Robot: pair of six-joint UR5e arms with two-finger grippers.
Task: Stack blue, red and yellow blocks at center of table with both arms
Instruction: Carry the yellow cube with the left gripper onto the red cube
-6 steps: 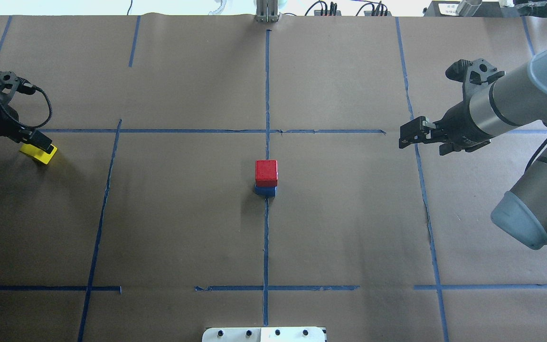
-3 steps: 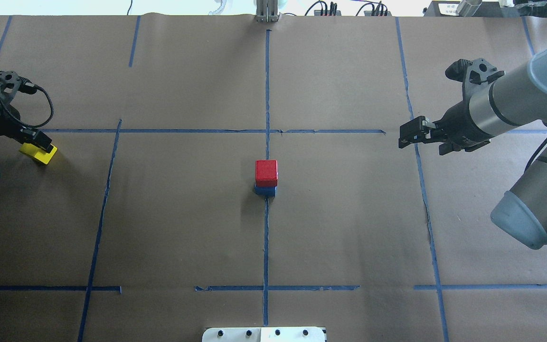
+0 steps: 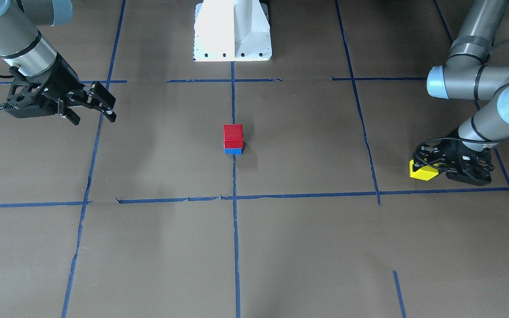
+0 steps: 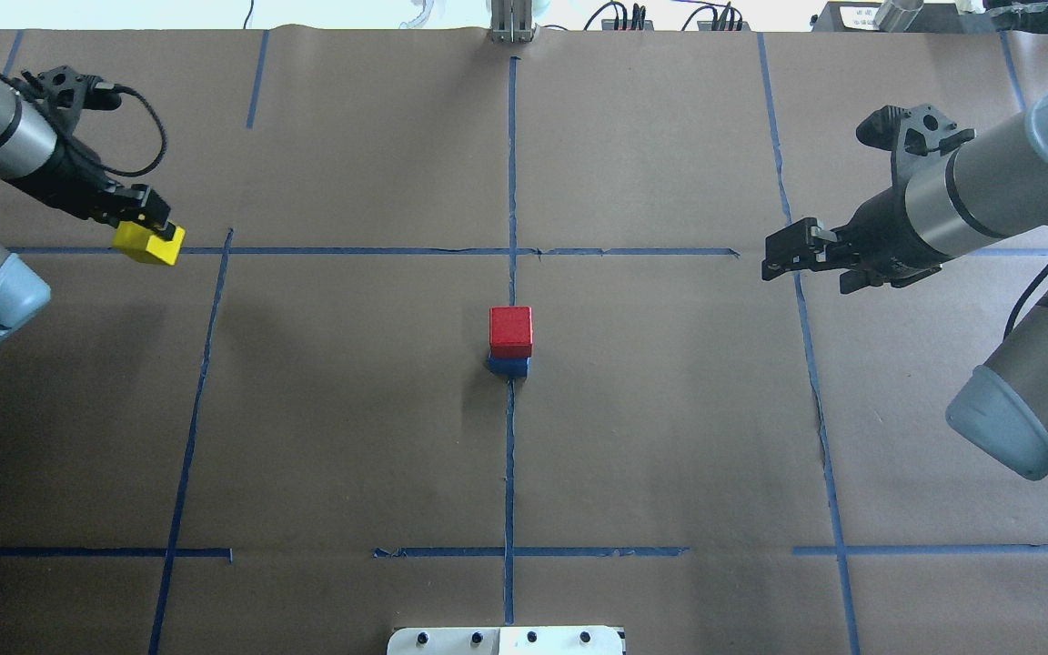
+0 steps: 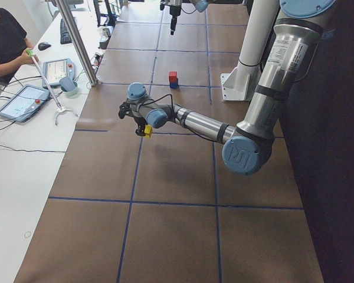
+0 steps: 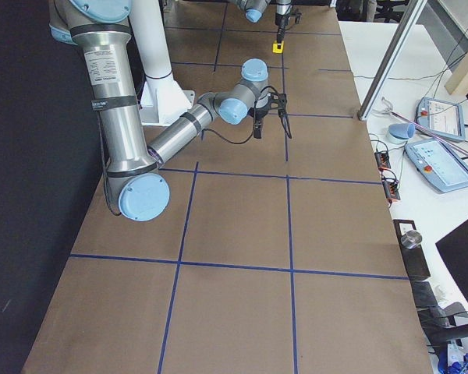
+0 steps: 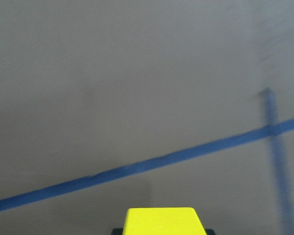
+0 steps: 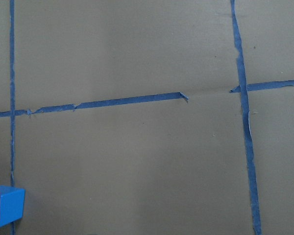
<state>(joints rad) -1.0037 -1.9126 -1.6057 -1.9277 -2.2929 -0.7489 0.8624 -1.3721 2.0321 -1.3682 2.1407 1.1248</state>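
Left claw around yellow block, well apart from red block.

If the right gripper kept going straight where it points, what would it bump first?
Most likely the brown paper-covered table. The right gripper tilts downward, and its wrist camera sees mostly bare paper and blue tape. The red cube on the blue cube lies aside; depth is unclear.
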